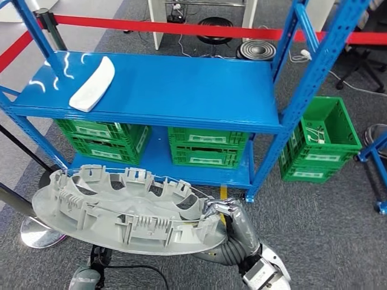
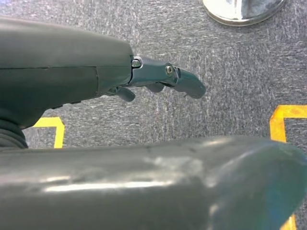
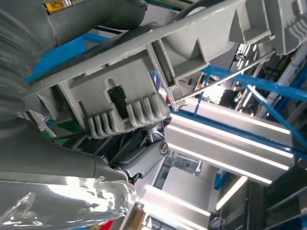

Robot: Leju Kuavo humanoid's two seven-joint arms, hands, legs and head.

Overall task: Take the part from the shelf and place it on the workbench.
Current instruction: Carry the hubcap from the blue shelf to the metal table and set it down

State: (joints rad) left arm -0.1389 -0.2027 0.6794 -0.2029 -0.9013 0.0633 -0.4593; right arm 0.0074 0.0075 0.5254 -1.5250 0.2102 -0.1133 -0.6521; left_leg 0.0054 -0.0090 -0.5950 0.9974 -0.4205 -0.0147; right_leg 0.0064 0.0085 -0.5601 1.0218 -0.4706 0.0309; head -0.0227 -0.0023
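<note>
The part is a large grey oval plastic panel with ribs and clips on its upper face. It hangs level in front of the blue shelf, well above the carpet. My right hand grips its right end, fingers curled over the ribbed rim. The right wrist view shows the part close up, with the hand's fingers under a clip. My left hand points out over the carpet with its fingers straight and nothing between them. The left arm shows below the part's left half.
A white curved piece lies on the shelf's top board. Green crates fill the lower level and a stack of two green crates stands on the floor at right. A stanchion base sits at lower left and red barrier tape runs behind.
</note>
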